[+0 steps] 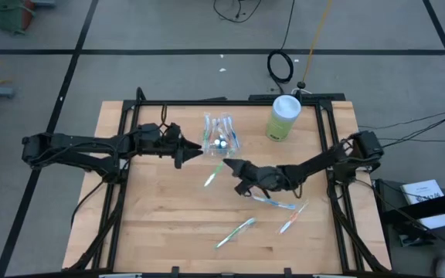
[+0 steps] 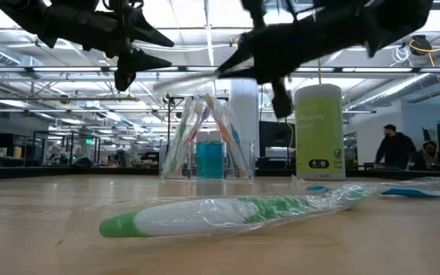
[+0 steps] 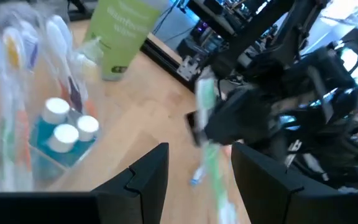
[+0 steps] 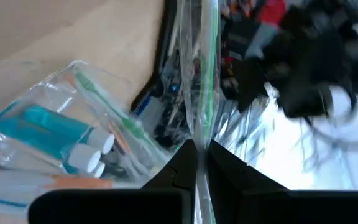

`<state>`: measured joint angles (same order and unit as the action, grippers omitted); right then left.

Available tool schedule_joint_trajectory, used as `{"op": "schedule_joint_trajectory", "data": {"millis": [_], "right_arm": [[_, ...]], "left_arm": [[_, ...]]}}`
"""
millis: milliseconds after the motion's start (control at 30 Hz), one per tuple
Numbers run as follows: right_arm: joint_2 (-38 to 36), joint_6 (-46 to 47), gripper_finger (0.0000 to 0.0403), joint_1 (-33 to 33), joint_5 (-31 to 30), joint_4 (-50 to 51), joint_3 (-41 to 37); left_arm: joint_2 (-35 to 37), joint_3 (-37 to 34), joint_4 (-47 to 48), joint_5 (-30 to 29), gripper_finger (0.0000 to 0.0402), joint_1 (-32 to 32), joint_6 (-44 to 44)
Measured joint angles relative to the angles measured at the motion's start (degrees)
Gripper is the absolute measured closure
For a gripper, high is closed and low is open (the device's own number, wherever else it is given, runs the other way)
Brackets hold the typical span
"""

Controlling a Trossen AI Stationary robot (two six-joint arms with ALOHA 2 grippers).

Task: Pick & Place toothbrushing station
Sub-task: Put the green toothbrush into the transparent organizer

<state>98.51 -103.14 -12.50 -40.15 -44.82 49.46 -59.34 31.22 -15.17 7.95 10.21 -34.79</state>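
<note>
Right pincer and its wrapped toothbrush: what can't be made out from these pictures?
- Wrapped green toothbrush in the shut right pincer: its far end is cut off by the right wrist picture's edge; blurred in the left wrist view.
- Clear container: how many brushes stand in it is too small to count in the high view.
- Lettering on the green canister: too small in the low view.
</note>
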Motion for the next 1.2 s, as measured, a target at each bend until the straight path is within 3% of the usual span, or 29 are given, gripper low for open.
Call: {"op": "schedule_joint_trajectory", "data": {"millis": [67, 433, 667, 933, 1033, 1200], "right_arm": [[2.34, -2.38, 0.0388, 1.24, 2.68, -0.34, 0.67], [8.74, -5.61, 0.0388, 3.54, 2.81, -0.36, 5.66], [8.73, -6.53, 0.0388, 3.55, 2.92, -0.01, 6.09], [8.71, -7.97, 0.0387, 4.05, 4.49, -0.96, 6.09], [8.73, -9.27, 0.0387, 4.08, 4.80, -1.58, 6.09], [8.71, -6.94, 0.0377, 4.07, 5.89, -1.68, 6.09]], "left_arm": [[-1.84, 0.04, -1.29, -0.01, 0.0220, -0.78, -1.56], [-16.29, 0.00, -4.32, 0.45, 0.0220, -3.87, -1.34], [-20.33, 0.07, -12.98, 2.87, 0.0220, -3.97, -1.30], [-23.07, 0.04, -14.75, 3.97, 0.0221, -3.06, -1.37], [-23.20, 0.07, -15.49, 4.11, 0.0239, -3.07, -1.36], [-23.20, 0.07, -15.99, 4.13, 0.0307, -3.09, -0.20]]}}
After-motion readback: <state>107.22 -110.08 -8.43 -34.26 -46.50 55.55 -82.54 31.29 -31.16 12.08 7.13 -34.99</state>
